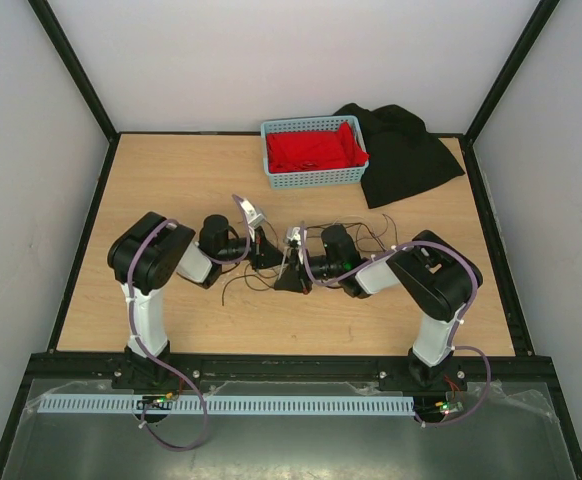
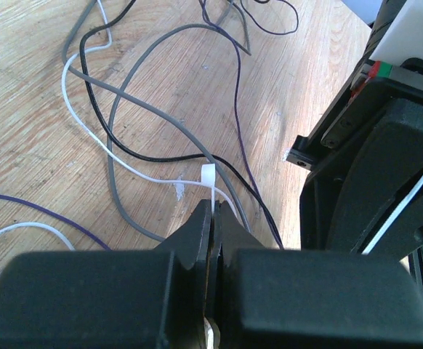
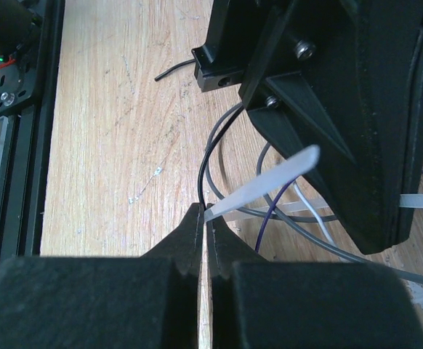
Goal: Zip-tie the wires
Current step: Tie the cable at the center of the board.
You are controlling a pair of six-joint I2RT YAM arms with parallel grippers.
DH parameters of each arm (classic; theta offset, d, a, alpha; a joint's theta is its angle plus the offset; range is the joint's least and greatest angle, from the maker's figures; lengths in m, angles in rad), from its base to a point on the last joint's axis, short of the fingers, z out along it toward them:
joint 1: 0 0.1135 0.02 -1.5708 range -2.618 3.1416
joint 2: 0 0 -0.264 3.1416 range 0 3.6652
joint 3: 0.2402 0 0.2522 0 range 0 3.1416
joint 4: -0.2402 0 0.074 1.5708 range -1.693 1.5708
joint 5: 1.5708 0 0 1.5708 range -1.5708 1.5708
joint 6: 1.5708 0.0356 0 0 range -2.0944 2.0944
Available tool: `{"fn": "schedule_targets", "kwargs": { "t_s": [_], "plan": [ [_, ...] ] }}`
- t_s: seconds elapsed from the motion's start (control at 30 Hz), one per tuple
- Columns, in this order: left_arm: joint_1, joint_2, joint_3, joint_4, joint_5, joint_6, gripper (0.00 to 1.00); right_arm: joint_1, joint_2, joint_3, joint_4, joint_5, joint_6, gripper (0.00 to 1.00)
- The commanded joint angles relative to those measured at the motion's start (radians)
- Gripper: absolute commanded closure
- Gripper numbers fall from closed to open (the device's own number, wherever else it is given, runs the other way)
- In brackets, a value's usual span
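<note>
The wires (image 1: 376, 236) lie in loose thin loops on the wooden table; grey, black, white and purple strands (image 2: 147, 109) cross below the left wrist. My left gripper (image 2: 214, 208) is shut on a white zip tie (image 2: 208, 177), whose short end sticks out past the fingertips just above the strands. My right gripper (image 3: 206, 211) is shut on the end of a translucent zip-tie strap (image 3: 266, 183) that slants up to the right over the wires (image 3: 210, 156). In the top view the left gripper (image 1: 268, 253) and right gripper (image 1: 296, 270) meet tip to tip at mid-table.
A blue basket (image 1: 314, 180) with a red cloth (image 1: 316, 148) stands at the back. A black cloth (image 1: 408, 152) lies to its right. The right gripper's black body (image 2: 375, 196) fills the right of the left wrist view. The table's near rail (image 3: 22, 131) runs along the front.
</note>
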Motion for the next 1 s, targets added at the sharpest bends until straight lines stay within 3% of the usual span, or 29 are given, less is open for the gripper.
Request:
{"fn": "schedule_targets", "kwargs": {
  "t_s": [0.0, 0.17, 0.43, 0.57, 0.63, 0.77, 0.97],
  "plan": [
    [0.013, -0.046, 0.045, 0.08, -0.083, 0.048, 1.0, 0.019, -0.005, -0.03, -0.034, -0.095, 0.012, 0.9],
    [0.008, -0.034, 0.032, 0.085, -0.089, 0.046, 1.0, 0.018, -0.024, -0.023, -0.048, -0.074, 0.001, 0.78],
    [-0.028, 0.015, 0.02, 0.113, -0.107, 0.044, 1.0, 0.016, -0.054, -0.005, -0.093, -0.052, -0.025, 0.76],
    [-0.032, 0.04, 0.011, 0.137, -0.112, 0.036, 1.0, 0.014, -0.069, 0.001, -0.116, -0.053, -0.037, 0.81],
    [-0.032, 0.046, 0.007, 0.148, -0.113, 0.032, 1.0, 0.013, -0.068, 0.005, -0.119, -0.057, -0.036, 0.9],
    [-0.034, 0.054, 0.0, 0.164, -0.107, 0.033, 1.0, 0.01, -0.068, 0.012, -0.118, -0.068, -0.028, 0.98],
    [-0.034, 0.051, -0.023, 0.23, -0.1, 0.045, 1.0, -0.003, -0.061, 0.018, -0.126, -0.127, 0.007, 1.0]
  ]
}}
